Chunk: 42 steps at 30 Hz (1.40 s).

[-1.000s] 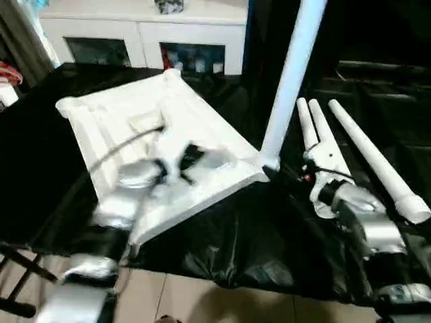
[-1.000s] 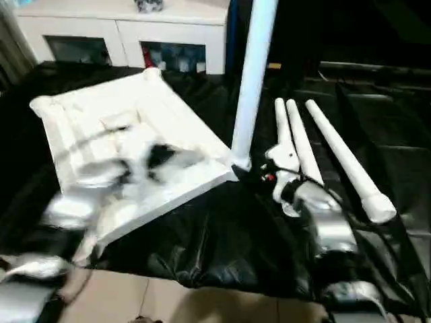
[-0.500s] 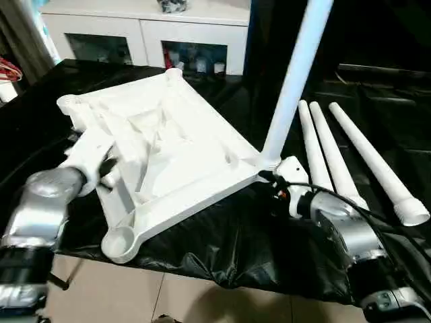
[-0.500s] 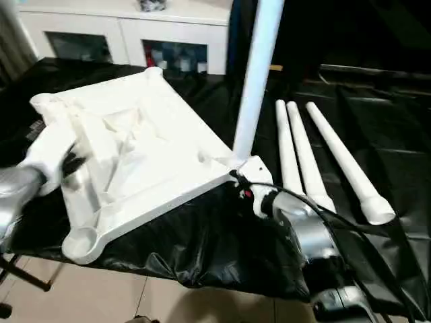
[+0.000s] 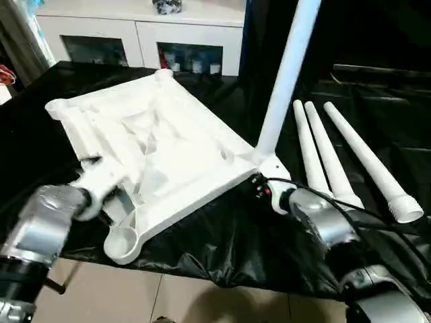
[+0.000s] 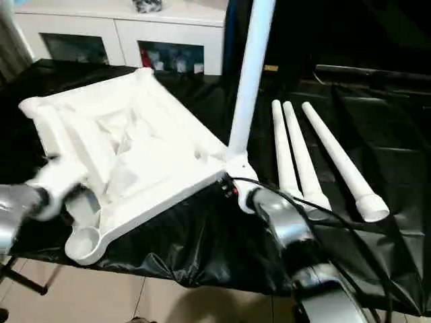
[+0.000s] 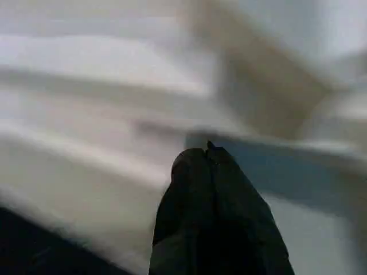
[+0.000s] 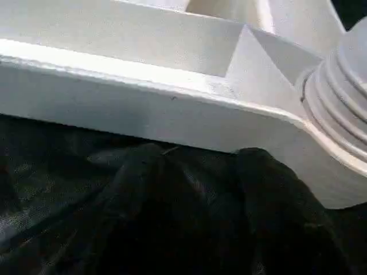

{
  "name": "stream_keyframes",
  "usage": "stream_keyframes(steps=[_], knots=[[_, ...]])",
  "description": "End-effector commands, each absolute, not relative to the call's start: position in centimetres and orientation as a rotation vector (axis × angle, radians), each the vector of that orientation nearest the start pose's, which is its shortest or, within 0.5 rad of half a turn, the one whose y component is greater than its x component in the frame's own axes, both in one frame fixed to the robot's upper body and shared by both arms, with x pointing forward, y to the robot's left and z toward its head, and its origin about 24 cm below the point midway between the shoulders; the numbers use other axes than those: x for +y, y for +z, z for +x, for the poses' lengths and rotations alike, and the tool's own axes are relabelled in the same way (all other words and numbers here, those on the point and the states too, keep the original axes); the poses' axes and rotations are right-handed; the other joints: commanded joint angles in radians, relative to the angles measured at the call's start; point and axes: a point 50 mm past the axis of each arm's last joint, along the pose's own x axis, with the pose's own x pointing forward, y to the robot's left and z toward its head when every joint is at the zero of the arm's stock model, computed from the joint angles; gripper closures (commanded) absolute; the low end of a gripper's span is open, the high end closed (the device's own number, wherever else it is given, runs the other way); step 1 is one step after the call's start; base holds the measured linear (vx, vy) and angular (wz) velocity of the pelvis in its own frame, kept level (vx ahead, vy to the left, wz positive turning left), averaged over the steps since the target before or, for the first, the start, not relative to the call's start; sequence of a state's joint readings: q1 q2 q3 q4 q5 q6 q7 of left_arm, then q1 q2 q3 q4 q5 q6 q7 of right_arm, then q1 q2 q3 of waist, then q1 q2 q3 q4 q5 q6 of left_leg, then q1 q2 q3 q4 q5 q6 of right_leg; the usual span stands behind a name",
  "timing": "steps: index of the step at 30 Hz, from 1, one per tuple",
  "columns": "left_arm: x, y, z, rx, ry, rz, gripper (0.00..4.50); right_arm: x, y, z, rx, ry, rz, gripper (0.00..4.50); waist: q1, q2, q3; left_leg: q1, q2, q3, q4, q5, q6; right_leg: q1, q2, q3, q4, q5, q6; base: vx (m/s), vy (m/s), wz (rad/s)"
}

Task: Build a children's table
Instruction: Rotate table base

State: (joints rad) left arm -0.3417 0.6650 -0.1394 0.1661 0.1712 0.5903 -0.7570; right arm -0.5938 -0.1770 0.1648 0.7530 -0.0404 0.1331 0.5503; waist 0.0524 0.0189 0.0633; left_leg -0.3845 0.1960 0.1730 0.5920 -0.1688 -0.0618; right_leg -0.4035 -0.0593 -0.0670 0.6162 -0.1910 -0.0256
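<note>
At the lower left of the head views the left gripper [image 5: 94, 176] sat against the tabletop's near-left rim, its jaws pressed together (the left wrist view showed the two black fingers [image 7: 211, 200] meeting with nothing between them). At lower centre the right gripper [image 5: 259, 183] reached to the tabletop's right-hand corner; its fingers [image 8: 269, 189] stood apart with the rim's edge just beyond them, and I could not tell whether they gripped it. The tabletop [image 5: 151, 145] lay ribbed side up on the black-draped desk [image 5: 236, 235], filling the centre left, one round socket [image 5: 123, 243] at its nearest corner. A leg [image 5: 286, 74] rose upright from the right-hand corner socket. To the right, three more legs [image 5: 337, 161] lay side by side on the desk. A white cabinet [image 5: 141, 33] stood along the top edge.
</note>
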Motion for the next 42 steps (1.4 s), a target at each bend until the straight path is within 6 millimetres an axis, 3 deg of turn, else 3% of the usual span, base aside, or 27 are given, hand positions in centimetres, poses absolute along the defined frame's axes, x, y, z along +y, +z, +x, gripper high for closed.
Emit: stream_keyframes(steps=[1, 3, 4, 8, 14, 19, 23, 25, 30, 31, 32, 33, 34, 36, 38, 41, 42], knots=[[24.4, 7.0, 28.8, 0.712, -0.593, 0.636, 4.50, -10.8, 3.1, 34.5, 0.352, 0.692, -0.255, 2.51, 0.006, 0.012, -0.072, 0.019, 0.032, -0.012, -0.067, -0.204, 0.009, 0.049, -0.080, 0.051, -0.064, -0.112, -0.243, 0.000, 0.000, 0.00], [23.7, 7.0, 28.2, 0.730, -0.684, 0.625, 4.50, -10.4, 3.2, 34.8, 0.344, 0.684, -0.252, 2.77, 0.005, 0.013, -0.073, 0.020, 0.033, -0.012, -0.067, -0.204, 0.008, 0.049, -0.081, 0.052, -0.061, -0.111, -0.248, 0.000, 0.000, 0.00], [23.2, 7.1, 27.9, 0.739, -0.740, 0.616, 4.50, -10.3, 3.2, 34.9, 0.341, 0.681, -0.255, 2.92, 0.003, 0.009, -0.072, 0.019, 0.034, -0.012, -0.068, -0.200, 0.008, 0.050, -0.080, 0.052, -0.061, -0.110, -0.250, 0.000, 0.000, 0.00], [20.7, 7.2, 26.4, 0.743, -0.976, 0.549, 4.50, -9.7, 3.4, 35.2, 0.325, 0.679, -0.253, 3.08, 0.006, 0.012, -0.072, 0.022, 0.033, -0.009, -0.067, -0.194, 0.004, 0.047, -0.076, 0.053, -0.057, -0.097, -0.255, 0.000, 0.000, 0.00], [18.1, 7.0, 26.1, 0.713, -1.081, 0.505, 4.50, -9.5, 3.4, 35.3, 0.320, 0.688, -0.256, 3.68, 0.005, 0.010, -0.074, 0.018, 0.032, -0.008, -0.065, -0.168, 0.008, 0.055, -0.077, 0.052, -0.053, -0.063, -0.254, 0.000, 0.000, 0.00], [15.7, 6.8, 27.2, 0.649, -1.103, 0.516, 4.50, -9.4, 3.3, 35.4, 0.318, 0.692, -0.260, 4.07, 0.003, 0.009, -0.074, 0.019, 0.030, -0.006, -0.062, -0.184, 0.009, 0.054, -0.075, 0.053, -0.059, -0.101, -0.246, 0.000, 0.000, 0.00], [13.6, 6.8, 29.2, 0.561, -1.065, 0.501, 4.50, -9.3, 3.2, 35.3, 0.318, 0.704, -0.256, 4.41, 0.005, 0.010, -0.073, 0.022, 0.029, -0.007, -0.062, -0.217, -0.003, 0.053, -0.074, 0.052, -0.064, -0.131, -0.231, 0.000, 0.000, 0.00], [13.3, 6.9, 29.4, 0.549, -1.065, 0.492, 4.50, -9.3, 3.2, 35.3, 0.318, 0.707, -0.255, 4.47, 0.006, 0.012, -0.077, 0.016, 0.029, -0.011, -0.061, -0.198, -0.002, 0.061, -0.078, 0.052, -0.058, -0.109, -0.234, 0.000, 0.000, 0.00], [12.4, 6.7, 31.0, 0.512, -1.006, 0.511, 4.50, -9.5, 3.2, 35.4, 0.311, 0.701, -0.253, 4.47, 0.003, 0.019, -0.079, 0.015, 0.026, -0.010, -0.055, -0.175, 0.017, 0.060, -0.074, 0.050, -0.056, -0.054, -0.248, 0.000, 0.000, 0.00], [12.3, 6.6, 31.2, 0.507, -0.996, 0.518, 4.50, -9.8, 3.3, 35.5, 0.306, 0.687, -0.255, 4.47, 0.003, 0.016, -0.079, 0.016, 0.027, -0.010, -0.055, -0.183, 0.018, 0.060, -0.074, 0.049, -0.058, -0.059, -0.248, 0.000, 0.000, 0.00], [12.3, 6.6, 31.2, 0.507, -0.996, 0.518, 4.50, -9.8, 3.3, 35.5, 0.306, 0.687, -0.255, 4.47, 0.004, 0.021, -0.079, 0.016, 0.027, -0.011, -0.056, -0.188, 0.017, 0.060, -0.075, 0.049, -0.058, -0.066, -0.249, 0.000, 0.000, 0.00], [12.3, 6.6, 31.4, 0.502, -0.991, 0.524, 4.50, -10.1, 3.6, 35.6, 0.299, 0.675, -0.255, 4.47, 0.002, 0.017, -0.079, 0.016, 0.027, -0.011, -0.056, -0.198, 0.015, 0.060, -0.074, 0.049, -0.060, -0.077, -0.249, 0.000, 0.000, 0.00], [12.3, 6.7, 31.5, 0.496, -0.992, 0.524, 4.50, -10.5, 3.8, 35.7, 0.292, 0.662, -0.255, 4.47, 0.004, 0.024, -0.078, 0.019, 0.028, -0.011, -0.056, -0.213, 0.013, 0.058, -0.075, 0.049, -0.061, -0.096, -0.248, 0.000, 0.000, 0.00], [12.4, 7.3, 31.4, 0.460, -1.011, 0.521, 4.50, -11.8, 4.5, 36.1, 0.306, 0.604, -0.237, 4.47, 0.003, 0.020, -0.078, 0.017, 0.029, -0.013, -0.057, -0.215, 0.010, 0.060, -0.073, 0.048, -0.060, -0.094, -0.249, 0.000, 0.000, 0.00], [12.4, 7.7, 31.3, 0.448, -1.016, 0.492, 4.17, -12.4, 5.0, 36.3, 0.303, 0.577, -0.219, 4.50, 0.006, 0.017, -0.079, 0.018, 0.029, -0.011, -0.056, -0.197, 0.016, 0.061, -0.072, 0.049, -0.057, -0.075, -0.248, 0.000, 0.000, 0.00], [12.8, 8.6, 30.9, 0.440, -1.036, 0.437, 4.04, -13.8, 6.0, 36.5, 0.316, 0.536, -0.149, 4.50, 0.011, 0.018, -0.078, 0.019, 0.030, -0.010, -0.055, -0.179, 0.020, 0.060, -0.071, 0.050, -0.056, -0.063, -0.250, 0.000, 0.000, 0.00], [13.2, 8.9, 30.6, 0.429, -1.028, 0.443, 3.89, -14.8, 6.9, 36.7, 0.300, 0.510, -0.128, 4.21, 0.010, 0.013, -0.077, 0.019, 0.029, -0.009, -0.055, -0.183, 0.020, 0.059, -0.069, 0.049, -0.057, -0.071, -0.247, 0.000, 0.000, 0.00]])
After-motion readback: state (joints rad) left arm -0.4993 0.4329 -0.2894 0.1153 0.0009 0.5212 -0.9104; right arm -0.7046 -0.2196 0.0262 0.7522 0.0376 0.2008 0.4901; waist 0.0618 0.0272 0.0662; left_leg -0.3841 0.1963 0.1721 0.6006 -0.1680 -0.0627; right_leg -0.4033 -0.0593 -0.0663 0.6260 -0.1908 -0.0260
